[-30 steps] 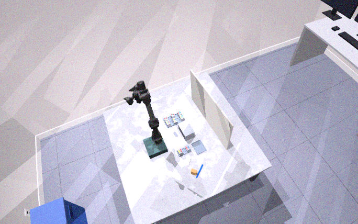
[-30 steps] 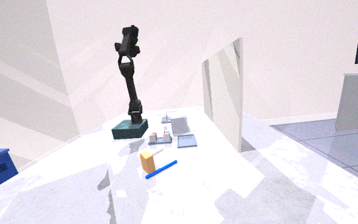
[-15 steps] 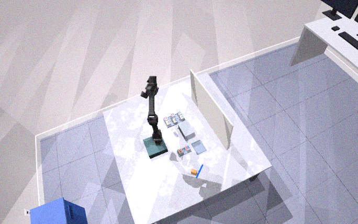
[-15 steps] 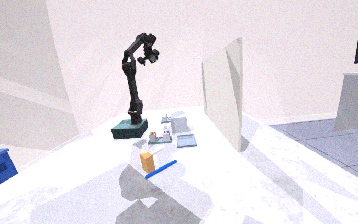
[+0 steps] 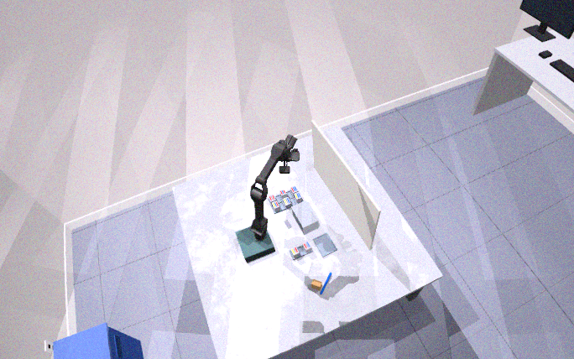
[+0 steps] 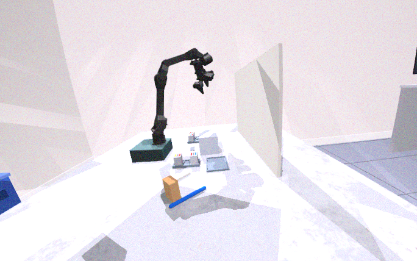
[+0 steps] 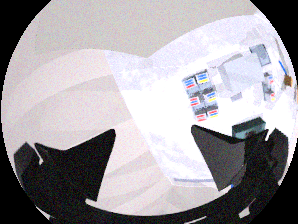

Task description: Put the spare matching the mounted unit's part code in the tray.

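My gripper (image 5: 289, 163) (image 6: 203, 89) (image 7: 153, 129) is open and empty, high above the far part of the table, beyond the spares. Several pale units with coloured stripes (image 5: 287, 201) (image 6: 191, 136) (image 7: 202, 77) stand on a dark rack at the back. Two more striped units stand on a smaller rack nearer the front, one on the left (image 5: 294, 252) (image 6: 178, 159) and one on the right (image 5: 306, 246) (image 6: 193, 157). The flat grey-blue tray (image 5: 325, 245) (image 6: 217, 163) (image 7: 260, 55) beside them is empty. I cannot tell which unit is the mounted one. No code is readable.
A large grey block (image 5: 305, 217) (image 6: 208, 145) (image 7: 242, 72) stands between the back rack and the tray. A tall partition (image 5: 347, 186) (image 6: 261, 107) rises on the right. An orange block (image 5: 315, 284) (image 6: 172, 189) and a blue rod (image 5: 326, 283) (image 6: 187, 197) are at the front.
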Action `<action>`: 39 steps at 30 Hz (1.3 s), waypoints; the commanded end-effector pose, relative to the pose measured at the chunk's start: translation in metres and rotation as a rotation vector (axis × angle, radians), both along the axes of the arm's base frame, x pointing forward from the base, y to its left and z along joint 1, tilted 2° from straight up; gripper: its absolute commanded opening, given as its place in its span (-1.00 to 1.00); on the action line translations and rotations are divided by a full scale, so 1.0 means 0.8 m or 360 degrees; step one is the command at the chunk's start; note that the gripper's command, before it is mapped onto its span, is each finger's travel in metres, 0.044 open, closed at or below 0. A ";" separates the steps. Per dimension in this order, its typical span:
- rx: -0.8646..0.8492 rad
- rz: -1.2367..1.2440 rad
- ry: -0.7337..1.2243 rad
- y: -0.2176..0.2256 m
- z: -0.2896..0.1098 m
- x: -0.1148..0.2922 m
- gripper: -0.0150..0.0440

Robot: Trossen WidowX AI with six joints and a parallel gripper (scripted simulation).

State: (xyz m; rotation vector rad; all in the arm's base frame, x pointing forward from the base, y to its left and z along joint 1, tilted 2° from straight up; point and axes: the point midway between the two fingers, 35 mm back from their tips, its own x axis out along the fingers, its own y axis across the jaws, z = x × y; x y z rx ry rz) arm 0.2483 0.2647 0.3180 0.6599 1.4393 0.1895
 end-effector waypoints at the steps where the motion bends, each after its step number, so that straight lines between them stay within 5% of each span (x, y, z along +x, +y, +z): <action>1: -0.0272 0.0106 -0.0111 -0.055 -0.045 0.057 1.00; 14: -0.0925 0.0666 -0.0057 -0.267 -0.158 0.147 1.00; 35: -0.0930 0.0674 -0.0053 -0.270 -0.159 0.147 1.00; 39: -0.0947 0.1068 -0.0159 -0.216 -0.174 0.132 1.00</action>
